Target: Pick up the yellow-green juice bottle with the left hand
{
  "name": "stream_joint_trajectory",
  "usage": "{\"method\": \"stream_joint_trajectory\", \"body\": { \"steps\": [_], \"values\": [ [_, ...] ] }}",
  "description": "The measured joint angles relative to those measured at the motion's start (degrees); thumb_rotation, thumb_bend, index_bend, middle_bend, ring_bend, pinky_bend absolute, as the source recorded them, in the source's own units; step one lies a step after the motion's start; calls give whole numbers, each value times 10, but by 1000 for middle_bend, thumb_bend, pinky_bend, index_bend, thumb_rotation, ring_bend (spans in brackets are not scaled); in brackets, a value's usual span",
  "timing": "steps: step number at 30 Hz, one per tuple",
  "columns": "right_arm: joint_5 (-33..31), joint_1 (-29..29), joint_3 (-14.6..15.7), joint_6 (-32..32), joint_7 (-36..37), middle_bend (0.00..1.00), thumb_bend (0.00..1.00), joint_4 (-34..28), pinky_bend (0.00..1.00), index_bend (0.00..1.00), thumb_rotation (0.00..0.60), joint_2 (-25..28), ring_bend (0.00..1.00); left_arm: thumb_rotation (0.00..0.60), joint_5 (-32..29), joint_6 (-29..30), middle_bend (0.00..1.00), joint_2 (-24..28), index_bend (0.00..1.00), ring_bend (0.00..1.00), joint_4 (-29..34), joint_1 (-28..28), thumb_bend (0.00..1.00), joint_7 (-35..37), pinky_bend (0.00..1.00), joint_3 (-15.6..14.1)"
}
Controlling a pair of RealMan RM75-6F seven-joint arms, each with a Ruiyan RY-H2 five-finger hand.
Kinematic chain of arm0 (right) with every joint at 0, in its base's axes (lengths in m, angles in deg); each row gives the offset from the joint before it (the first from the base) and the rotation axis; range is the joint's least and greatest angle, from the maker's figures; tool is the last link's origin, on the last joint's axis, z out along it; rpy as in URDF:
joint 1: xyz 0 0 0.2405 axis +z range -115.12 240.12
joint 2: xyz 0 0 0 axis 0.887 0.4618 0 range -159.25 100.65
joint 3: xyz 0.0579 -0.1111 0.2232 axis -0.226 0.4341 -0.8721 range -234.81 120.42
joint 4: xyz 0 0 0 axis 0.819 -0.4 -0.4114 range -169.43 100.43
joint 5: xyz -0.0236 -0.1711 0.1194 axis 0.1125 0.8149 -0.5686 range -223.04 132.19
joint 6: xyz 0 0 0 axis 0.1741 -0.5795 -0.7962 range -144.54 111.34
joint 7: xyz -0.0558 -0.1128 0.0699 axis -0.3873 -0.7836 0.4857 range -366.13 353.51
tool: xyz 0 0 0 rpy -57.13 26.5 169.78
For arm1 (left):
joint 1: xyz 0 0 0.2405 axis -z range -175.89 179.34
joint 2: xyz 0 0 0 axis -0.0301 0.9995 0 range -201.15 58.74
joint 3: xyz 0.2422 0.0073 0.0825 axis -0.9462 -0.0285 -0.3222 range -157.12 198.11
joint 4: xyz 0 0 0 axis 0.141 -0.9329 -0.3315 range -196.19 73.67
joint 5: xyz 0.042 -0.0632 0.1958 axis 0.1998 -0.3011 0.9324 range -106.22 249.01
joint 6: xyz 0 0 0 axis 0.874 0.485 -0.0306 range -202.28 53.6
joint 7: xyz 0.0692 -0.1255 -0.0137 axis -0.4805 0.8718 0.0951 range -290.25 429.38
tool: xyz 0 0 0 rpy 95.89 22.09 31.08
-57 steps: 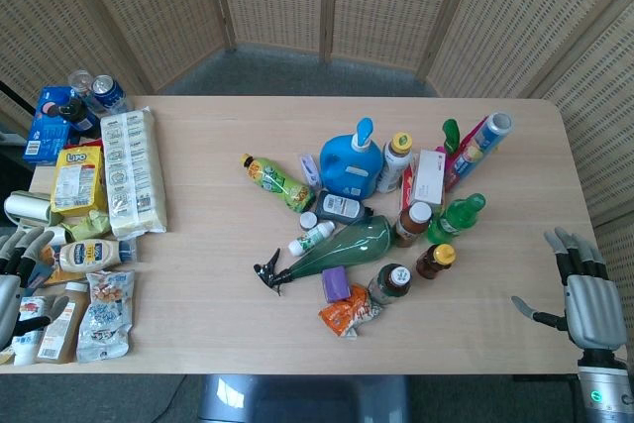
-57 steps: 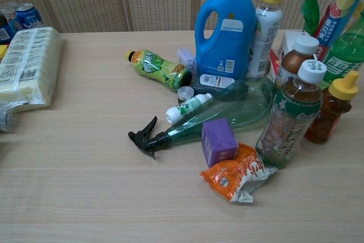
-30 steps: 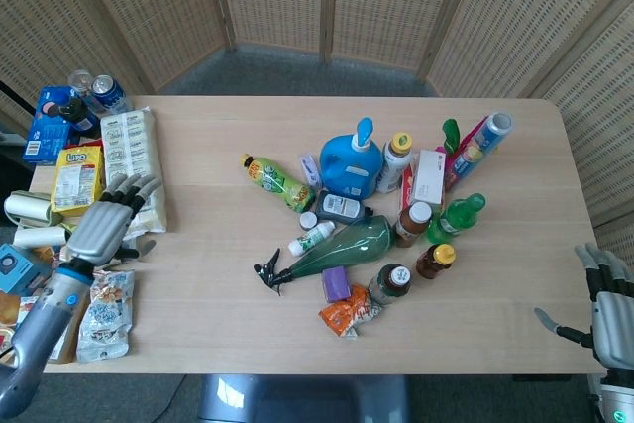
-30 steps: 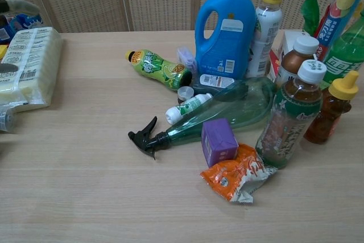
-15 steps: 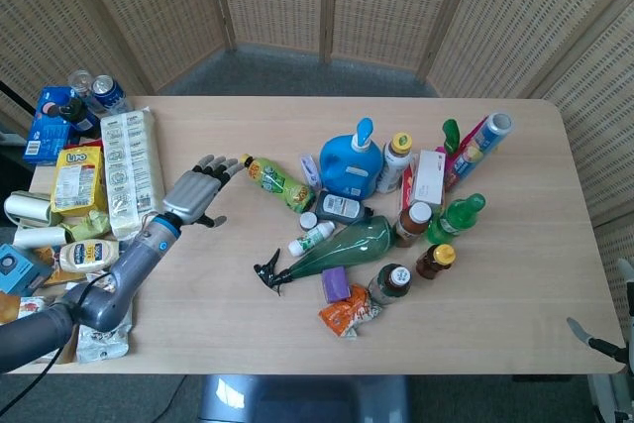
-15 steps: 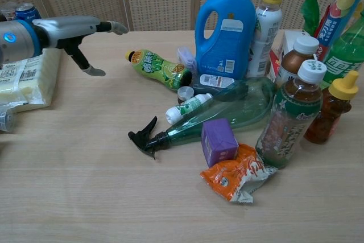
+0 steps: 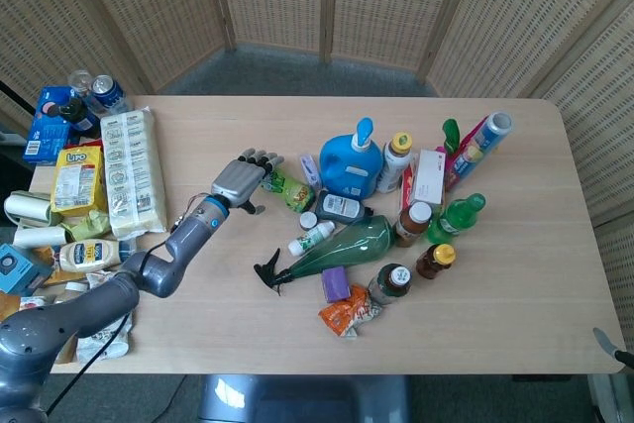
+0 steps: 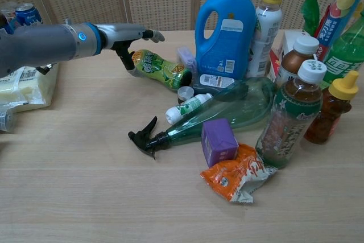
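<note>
The yellow-green juice bottle (image 7: 288, 188) (image 8: 162, 69) lies on its side on the table, left of the blue detergent jug (image 7: 353, 162). Its cap end points left and is covered in the head view. My left hand (image 7: 242, 177) (image 8: 126, 36) hovers over that cap end, fingers stretched out flat and apart, thumb hanging down beside the bottle's neck. It holds nothing. Of my right hand only a fingertip sliver (image 7: 608, 344) shows at the table's front right edge.
A green spray bottle (image 7: 333, 249) and a small white bottle (image 7: 313, 237) lie just in front of the juice bottle. More bottles crowd the right of the jug. A long cracker pack (image 7: 132, 171) and snack packets (image 7: 78, 181) fill the table's left side.
My left arm has swung from the left table edge to the right, bringing the hand over the juice bottle's cap end. My right hand has moved almost out of the head view.
</note>
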Motion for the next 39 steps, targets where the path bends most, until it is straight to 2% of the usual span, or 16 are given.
{"method": "stream_joint_trajectory", "body": {
  "steps": [8,11,14,17,24,26,29,31,39],
  "values": [
    [-6,-5,-4,3,-14,0,37,-12,0,0,494,0,0,600,-14,-99,5,-33,22,0,-63,45,300,28,0,-4],
    [-5,-4,-5,1,-20,0,37,-15,0,0,490,0,0,600,-22,-131,39,-37,21,0,-76,54,303,37,0,-11],
    [-4,0,-8,-3,-26,0,36,-19,0,0,493,0,0,600,-28,-145,128,-33,29,46,-74,53,307,49,0,-15],
    [-4,2,-10,-7,-30,0,36,-21,0,0,493,-2,0,600,-27,-144,188,-17,38,84,-50,46,307,55,0,-18],
    [4,13,-13,-18,-32,0,35,-19,0,0,493,-7,0,600,-16,-110,156,31,48,84,20,13,305,51,0,-44],
    [5,13,-12,-19,-31,0,36,-17,0,0,490,-9,0,600,-20,-95,174,28,87,104,20,7,305,48,0,-46],
    [3,9,-12,-17,-27,0,36,-14,0,0,490,-8,0,600,-23,-71,277,19,219,231,19,0,306,39,0,-49],
    [3,7,-12,-14,-25,0,35,-13,0,0,489,-6,0,600,-25,-55,312,12,262,285,16,-4,306,30,1,-52],
    [5,1,-10,-13,-15,0,37,-8,0,0,490,-8,0,600,-46,-25,262,-20,232,288,-7,-11,305,-8,0,-56]
  ]
}}
